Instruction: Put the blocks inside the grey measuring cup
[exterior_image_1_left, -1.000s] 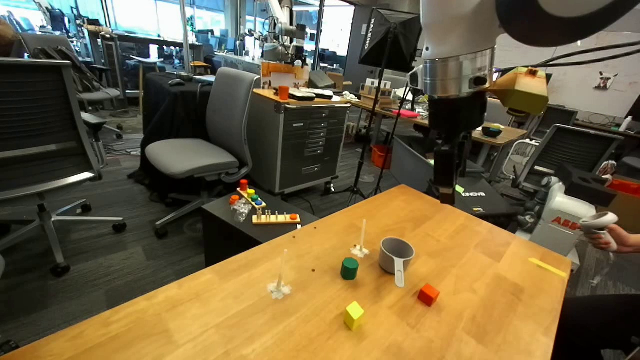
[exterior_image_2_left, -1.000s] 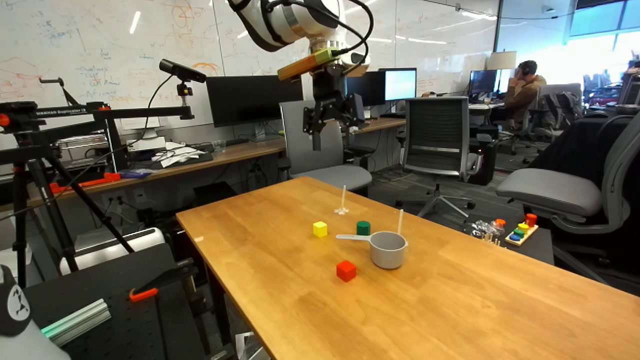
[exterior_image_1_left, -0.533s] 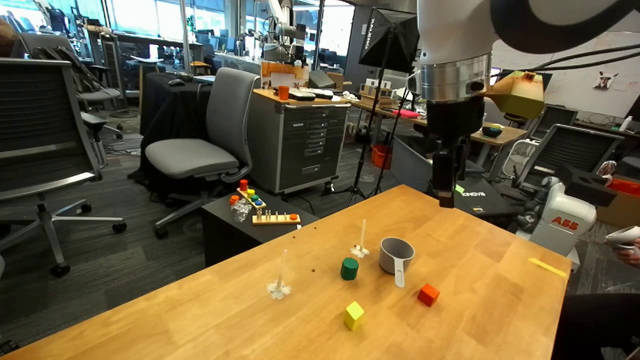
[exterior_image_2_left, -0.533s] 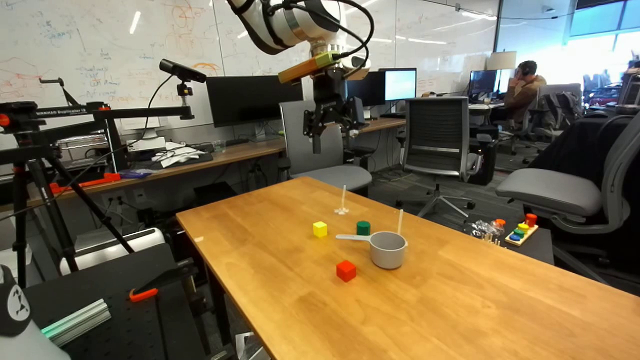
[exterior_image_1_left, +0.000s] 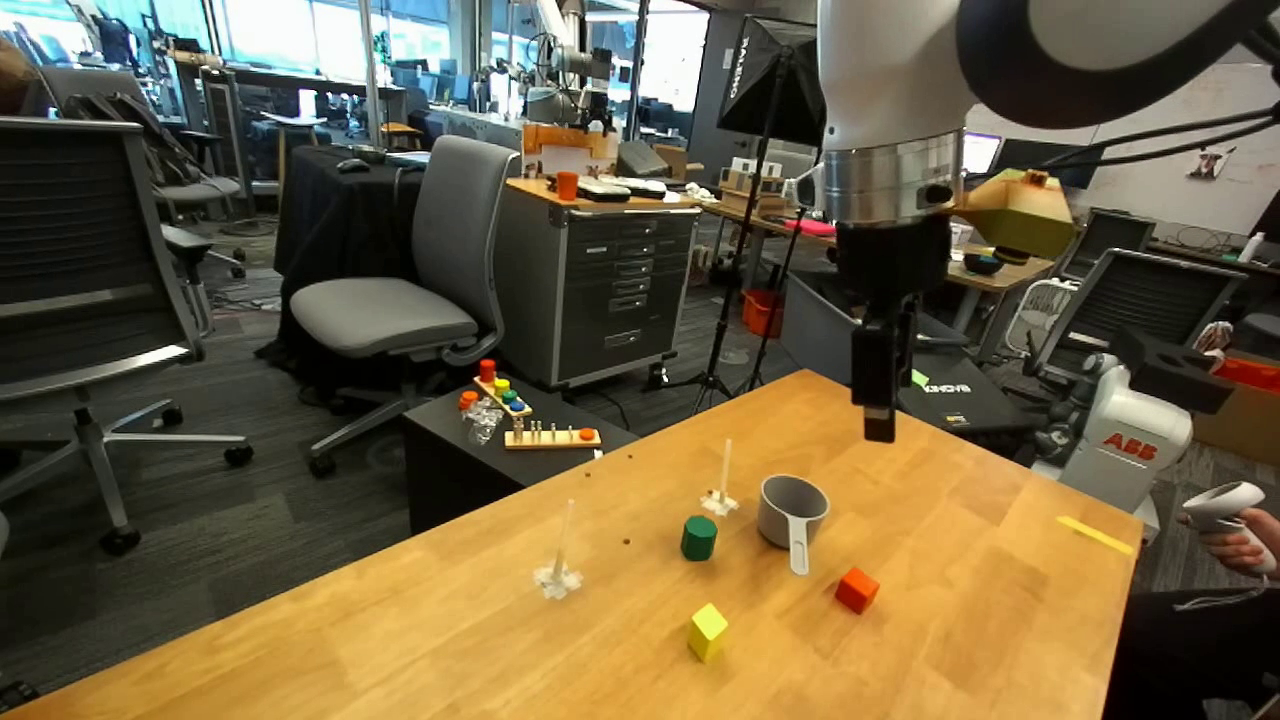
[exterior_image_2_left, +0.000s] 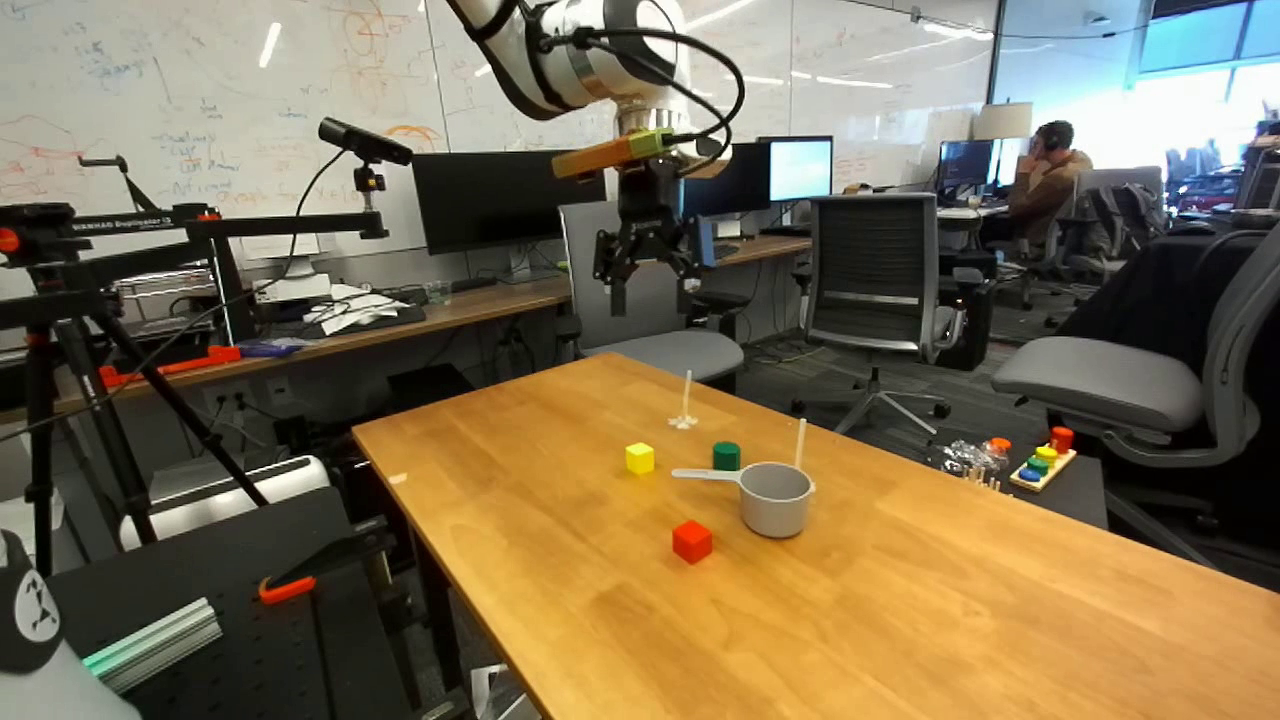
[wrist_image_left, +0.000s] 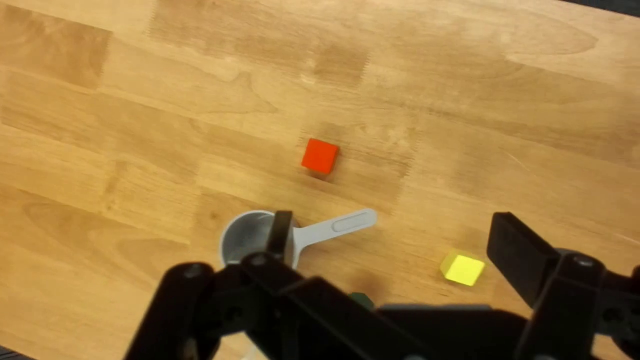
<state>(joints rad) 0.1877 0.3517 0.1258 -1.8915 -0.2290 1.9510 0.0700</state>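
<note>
The grey measuring cup (exterior_image_1_left: 773, 520) (exterior_image_2_left: 775, 508) stands upright on the table, its handle pointing out to the side. The red block (exterior_image_1_left: 857, 591) (exterior_image_2_left: 692, 541) (wrist_image_left: 320, 156) lies near the cup. The yellow block (exterior_image_1_left: 708, 632) (exterior_image_2_left: 640, 459) (wrist_image_left: 464, 270) lies farther off. The dark green block (exterior_image_1_left: 699, 538) (exterior_image_2_left: 727, 457) stands beside the cup; in the wrist view it is mostly hidden by the gripper (wrist_image_left: 361, 300). My gripper (exterior_image_1_left: 880, 428) (exterior_image_2_left: 652, 298) (wrist_image_left: 391, 220) is open and empty, high above the table. One finger covers part of the cup (wrist_image_left: 245, 239) in the wrist view.
Two thin white sticks (exterior_image_1_left: 565, 540) (exterior_image_1_left: 726, 468) stand upright on the wooden table (exterior_image_1_left: 450, 620), fixed with tape; one is close behind the cup. A yellow tape strip (exterior_image_1_left: 1095, 535) marks the table near its edge. A black box (exterior_image_1_left: 470, 500) with peg toys stands beside the table.
My gripper has moved down and slightly to the left in both exterior views. It stays open. The blocks and the cup have not moved.
</note>
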